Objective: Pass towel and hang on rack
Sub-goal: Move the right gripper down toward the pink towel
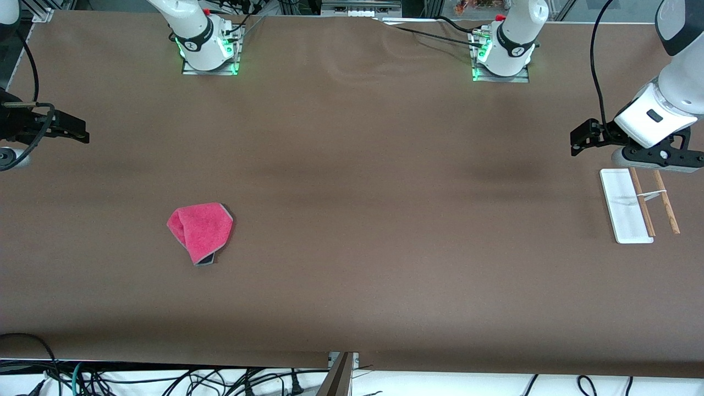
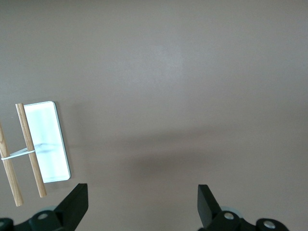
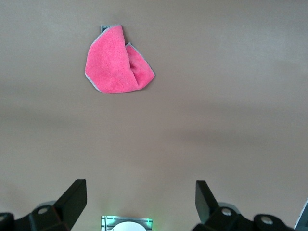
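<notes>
Evidently nothing is done yet: the towel lies crumpled on the table toward the right arm's end, well apart from the rack, while the left gripper over the table by the rack and the right gripper at the table's edge hang spread wide and empty.

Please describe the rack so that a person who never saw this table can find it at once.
Look at the left arm's end of the brown table. The rack stands there, under the open left gripper. Only it has a white base and two wooden rods.
</notes>
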